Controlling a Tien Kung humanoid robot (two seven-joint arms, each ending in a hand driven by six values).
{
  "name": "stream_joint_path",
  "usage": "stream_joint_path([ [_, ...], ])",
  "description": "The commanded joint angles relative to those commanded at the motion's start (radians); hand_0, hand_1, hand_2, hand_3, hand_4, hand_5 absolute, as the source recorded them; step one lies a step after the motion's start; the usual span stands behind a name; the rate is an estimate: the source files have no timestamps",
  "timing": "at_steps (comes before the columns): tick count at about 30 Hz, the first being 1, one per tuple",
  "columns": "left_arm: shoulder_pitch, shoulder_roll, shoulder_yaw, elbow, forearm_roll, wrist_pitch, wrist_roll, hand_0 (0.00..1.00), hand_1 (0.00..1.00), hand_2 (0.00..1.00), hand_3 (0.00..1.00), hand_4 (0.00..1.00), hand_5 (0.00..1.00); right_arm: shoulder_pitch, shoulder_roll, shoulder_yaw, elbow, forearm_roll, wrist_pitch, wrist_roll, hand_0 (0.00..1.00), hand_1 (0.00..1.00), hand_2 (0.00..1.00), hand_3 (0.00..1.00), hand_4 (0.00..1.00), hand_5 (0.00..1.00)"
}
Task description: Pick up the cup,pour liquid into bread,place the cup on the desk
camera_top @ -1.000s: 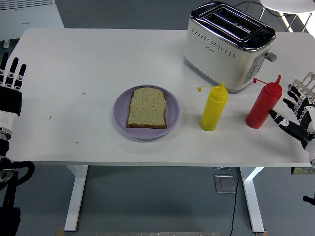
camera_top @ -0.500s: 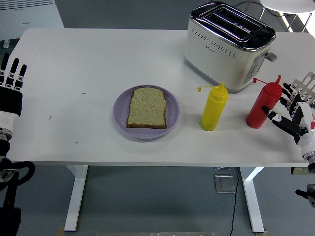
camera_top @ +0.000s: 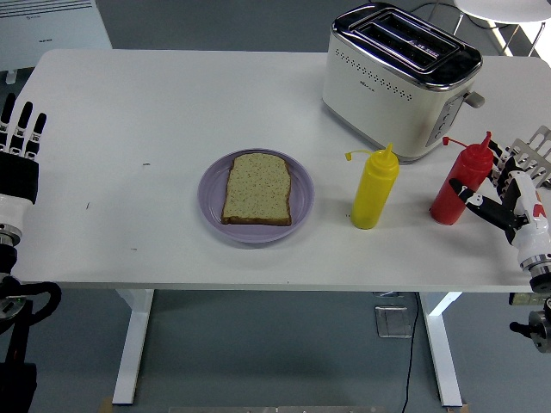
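A slice of bread [camera_top: 257, 188] lies on a purple plate [camera_top: 211, 206] at the table's [camera_top: 155, 112] centre, with a yellow squeeze bottle [camera_top: 374, 191] at its 3 o'clock. The right hand [camera_top: 506, 191], fingers spread, is just beside the red squeeze bottle [camera_top: 460, 185] at 3 o'clock; a toaster [camera_top: 400, 77] stands at 1 o'clock. The left hand [camera_top: 19, 151] rests at 9 o'clock.

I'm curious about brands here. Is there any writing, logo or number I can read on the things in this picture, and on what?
Toaster: a small dark mark on its white side, too small to read.
Grey unit at top left: faint print near its top edge, too blurred to read.
Nothing else bears visible text.
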Motion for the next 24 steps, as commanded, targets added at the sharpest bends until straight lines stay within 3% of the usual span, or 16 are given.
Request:
stream_joint_path([
  [12, -0.001, -0.001, -0.001, 0.001, 0.000, 0.000, 0.000, 0.809, 0.795, 0.822, 0.752, 0.489, 0.998, 0.046, 0.013, -0.042, -0.046, 0.024, -0.023, 0.015, 0.937, 0.843, 0.911, 0.928, 0.854, 0.255],
  [13, -0.001, -0.001, -0.001, 0.001, 0.000, 0.000, -0.001, 0.808, 0.795, 0.822, 0.752, 0.488, 0.998, 0.047, 0.013, -0.044, -0.047, 0.026, -0.026, 0.017, 0.901, 0.801, 0.863, 0.882, 0.846, 0.247],
  [18, -0.002, -0.002, -0.001, 0.002, 0.000, -0.001, -0.001, 0.808, 0.795, 0.822, 0.752, 0.488, 0.998, 0.059, 0.017, -0.058, -0.062, 0.043, -0.048, 0.029, 0.901, 0.801, 0.863, 0.882, 0.846, 0.247],
  [19, -0.002, -0.002, 0.000, 0.002, 0.000, -0.001, -0.001, 0.809, 0.795, 0.822, 0.751, 0.488, 0.998, 0.060, 0.018, -0.059, -0.064, 0.046, -0.049, 0.030, 0.867, 0.761, 0.782, 0.824, 0.835, 0.233],
  [24, -0.002, -0.002, 0.000, 0.003, 0.000, -0.001, -0.001, 0.809, 0.795, 0.822, 0.751, 0.488, 0.998, 0.071, 0.022, -0.067, -0.074, 0.058, -0.054, 0.033, 0.867, 0.761, 0.782, 0.824, 0.835, 0.233],
])
